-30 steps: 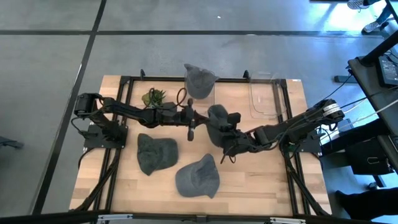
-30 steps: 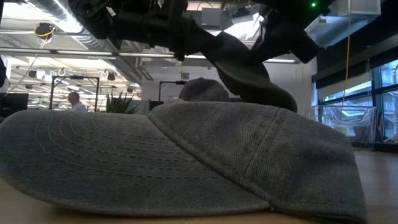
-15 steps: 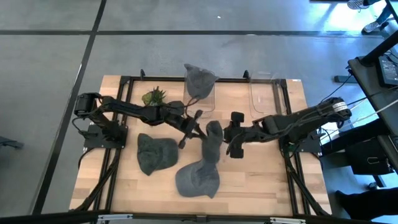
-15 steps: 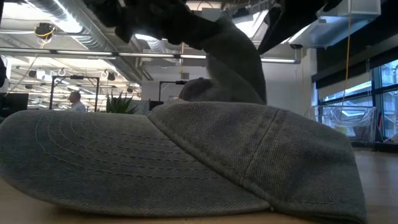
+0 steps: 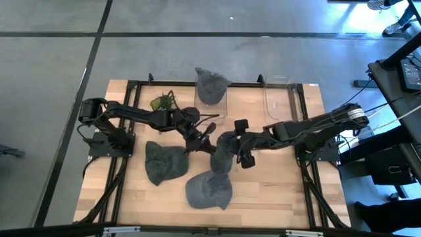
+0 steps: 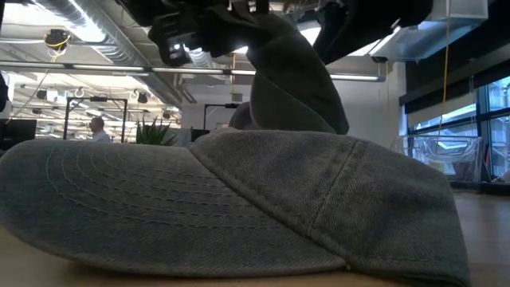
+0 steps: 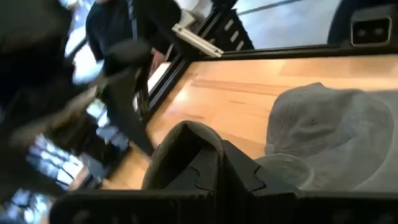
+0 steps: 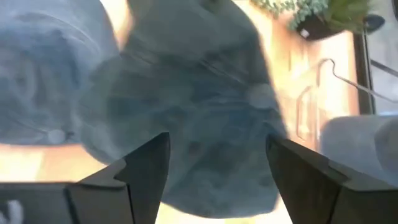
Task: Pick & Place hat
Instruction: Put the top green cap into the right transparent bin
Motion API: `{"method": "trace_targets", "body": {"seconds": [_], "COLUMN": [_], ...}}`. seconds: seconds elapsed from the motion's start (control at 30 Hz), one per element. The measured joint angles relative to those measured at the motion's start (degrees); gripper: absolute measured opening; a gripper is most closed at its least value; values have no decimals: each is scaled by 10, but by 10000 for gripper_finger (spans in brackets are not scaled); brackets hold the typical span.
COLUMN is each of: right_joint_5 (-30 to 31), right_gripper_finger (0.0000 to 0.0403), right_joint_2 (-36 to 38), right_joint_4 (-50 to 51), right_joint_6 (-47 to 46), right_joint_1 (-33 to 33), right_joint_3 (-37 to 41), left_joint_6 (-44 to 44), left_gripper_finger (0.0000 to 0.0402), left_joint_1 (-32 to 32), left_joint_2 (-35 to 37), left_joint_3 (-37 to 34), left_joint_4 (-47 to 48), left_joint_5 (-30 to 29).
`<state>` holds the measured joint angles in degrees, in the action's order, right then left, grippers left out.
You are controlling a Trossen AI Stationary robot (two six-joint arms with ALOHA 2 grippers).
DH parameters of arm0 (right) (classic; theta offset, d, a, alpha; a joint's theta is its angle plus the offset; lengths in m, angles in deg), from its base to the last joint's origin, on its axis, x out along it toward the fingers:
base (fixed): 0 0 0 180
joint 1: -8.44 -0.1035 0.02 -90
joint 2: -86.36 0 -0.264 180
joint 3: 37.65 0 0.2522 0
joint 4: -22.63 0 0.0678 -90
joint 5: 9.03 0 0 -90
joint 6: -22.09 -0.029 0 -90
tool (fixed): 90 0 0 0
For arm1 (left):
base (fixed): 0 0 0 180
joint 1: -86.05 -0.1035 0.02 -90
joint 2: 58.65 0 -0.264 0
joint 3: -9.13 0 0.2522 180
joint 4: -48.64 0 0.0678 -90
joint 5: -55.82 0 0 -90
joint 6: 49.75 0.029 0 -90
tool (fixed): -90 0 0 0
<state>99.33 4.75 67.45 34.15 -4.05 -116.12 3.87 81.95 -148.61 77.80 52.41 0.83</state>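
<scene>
Hat (image 5: 221, 153), soft grey denim, hangs folded.
Left gripper (image 5: 209, 135) pinches its brim; right gripper (image 5: 241, 142) gapes wide, empty.

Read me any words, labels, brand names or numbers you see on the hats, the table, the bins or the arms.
No text can be read in any view.
Hats: plain grey cloth, no logo or label showing.
Table: bare wood, no markings.
Clear bins: no labels visible.
Arms: dark, any markings too small to read.
</scene>
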Motion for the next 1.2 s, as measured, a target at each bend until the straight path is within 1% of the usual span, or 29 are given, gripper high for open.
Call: {"method": "trace_targets", "body": {"seconds": [0.2,0.27,0.37,0.43,0.53,0.6,0.77,1.03,1.2], "right_joint_5": [-3,-2,-1,-15,-82,-128,-176,-180,-179], "right_gripper_finger": [251,248,243,240,234,229,212,167,144], "right_joint_2": [0,0,0,0,0,0,0,-14,-14], "right_joint_4": [-6,-19,-40,-65,-96,-96,-100,-125,-118], "right_joint_6": [24,39,66,91,109,106,104,105,104], "right_joint_1": [23,24,24,25,33,42,53,52,52], "right_joint_3": [8,20,23,23,23,23,23,23,23], "left_joint_6": [120,143,147,148,165,169,168,168,167], "left_gripper_finger": [4,4,4,4,4,4,4,4,4], "left_joint_1": [23,30,37,37,37,37,37,37,37], "left_joint_2": [0,0,0,0,0,0,0,0,0], "left_joint_3": [0,0,0,0,0,0,0,0,0], "left_joint_4": [3,4,4,3,4,3,2,-10,-11], "left_joint_5": [0,0,0,0,0,0,0,-1,-1]}}
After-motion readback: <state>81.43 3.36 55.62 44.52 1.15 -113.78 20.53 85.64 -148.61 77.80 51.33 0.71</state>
